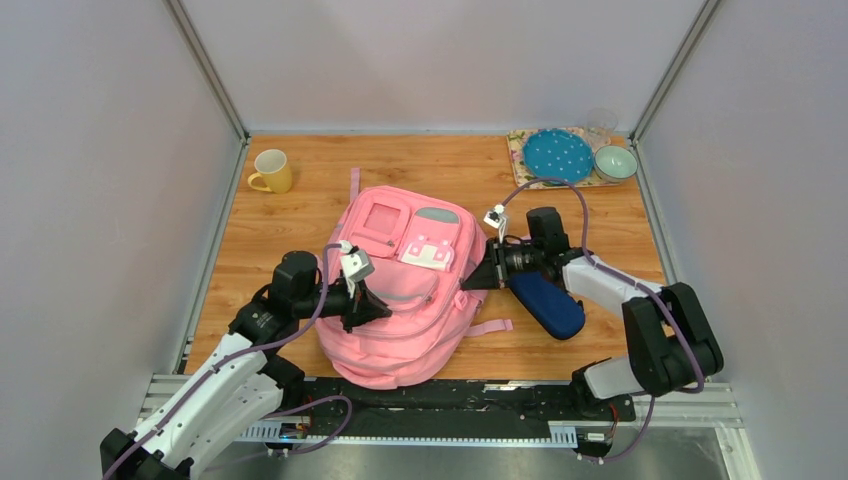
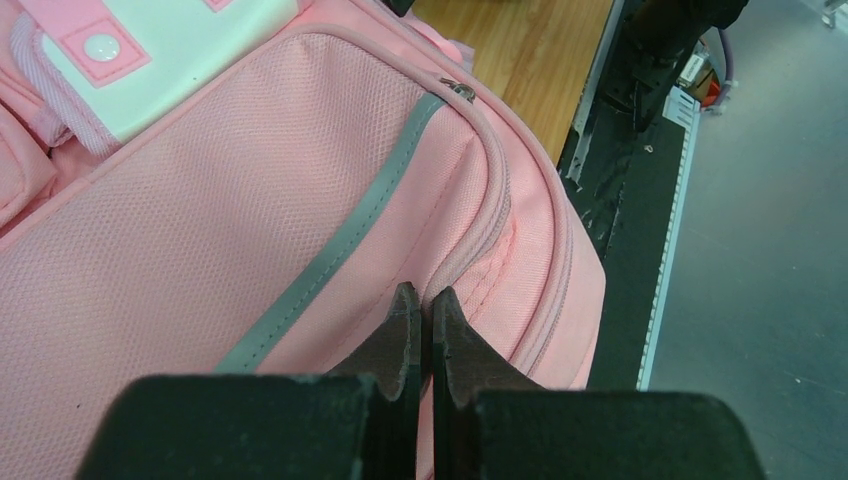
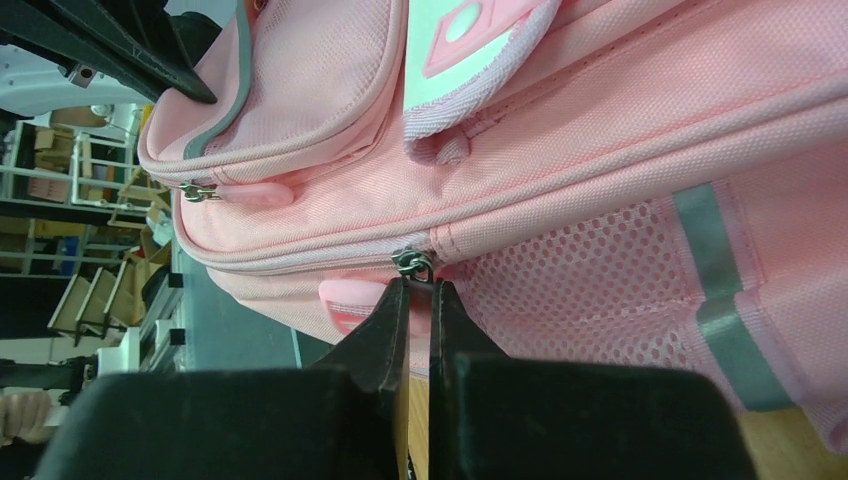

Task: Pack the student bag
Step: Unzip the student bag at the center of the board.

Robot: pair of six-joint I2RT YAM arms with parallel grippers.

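Right, the student bag (image 1: 400, 335) lies flat, front face up, in the middle of the wooden counter (image 1: 300, 215), filling the centre of the overhead frame, its white-pink clasp patch (image 1: 428, 250) towards the top. Coming in from the lower left, the left end effector (image 1: 372, 305) is clenched, tips pressed together on the pink fabric. From its own wrist camera those tips (image 2: 403, 330) sit right at the zip seam, near the grey reflective strip (image 2: 340, 240), and I can't tell whether any cloth is nipped between them. Over on the right edge of the bag, the right end effector (image 1: 472, 278) is clenched too. Its wrist view puts the closed tips (image 3: 385, 330) right against a metal zip slider (image 3: 413, 263), with a pink pull tab (image 3: 350, 300) poking out beside one finger and the mesh side pocket (image 3: 600, 290) to the right. Whether the tab is truly gripped, can't say. Outward now: a navy-blue pouch (image 1: 548, 305) lies just beside the bag under the right arm. Yellow mug (image 1: 272, 171) upper left, well apart. Upper right corner, a placemat (image 1: 520, 148) carries a dotted blue plate (image 1: 557, 155), a bowl (image 1: 615, 162) and a clear glass (image 1: 601, 122).
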